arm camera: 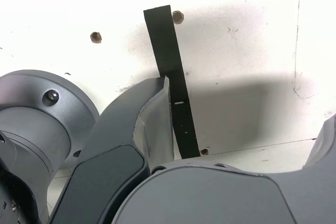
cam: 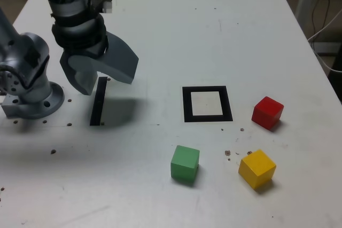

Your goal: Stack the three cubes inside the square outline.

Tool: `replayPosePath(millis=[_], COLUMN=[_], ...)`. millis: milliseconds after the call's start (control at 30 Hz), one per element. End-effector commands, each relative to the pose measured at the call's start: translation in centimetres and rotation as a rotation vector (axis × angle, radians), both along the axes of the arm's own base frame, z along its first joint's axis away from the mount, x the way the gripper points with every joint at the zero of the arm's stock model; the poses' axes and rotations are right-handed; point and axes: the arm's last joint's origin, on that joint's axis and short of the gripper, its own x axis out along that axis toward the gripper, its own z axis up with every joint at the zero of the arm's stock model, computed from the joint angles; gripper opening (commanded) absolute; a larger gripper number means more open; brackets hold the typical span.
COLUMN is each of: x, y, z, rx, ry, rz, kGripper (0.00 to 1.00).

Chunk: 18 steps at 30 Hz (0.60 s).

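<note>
Gripper hovering jaws spread, empty, over black strip. Square outline vacant; red cube at its 3 o'clock, green cube at 7, yellow cube at 5. Advice: approaching chosen cube from above, jaws squared to faces.

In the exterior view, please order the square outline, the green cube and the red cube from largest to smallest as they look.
1. Square outline, clearly largest.
2. Green cube and red cube look about alike; green seems slightly bigger, perhaps only because it lies nearer the camera.
</note>
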Motion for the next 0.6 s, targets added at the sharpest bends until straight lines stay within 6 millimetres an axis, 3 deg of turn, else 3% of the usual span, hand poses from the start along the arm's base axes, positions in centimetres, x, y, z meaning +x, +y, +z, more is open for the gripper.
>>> replayPosePath(millis=[0,333,567], x=[0.0,-0.1,0.8], y=[0.0,0.1,0.3], z=[0.1,0.3,1.6], rx=[-0.001,0.018,0.063], ry=[-0.011,-0.022,-0.096], rz=[0.004,0.005,0.017], kGripper=[1.00,1.00,1.00])
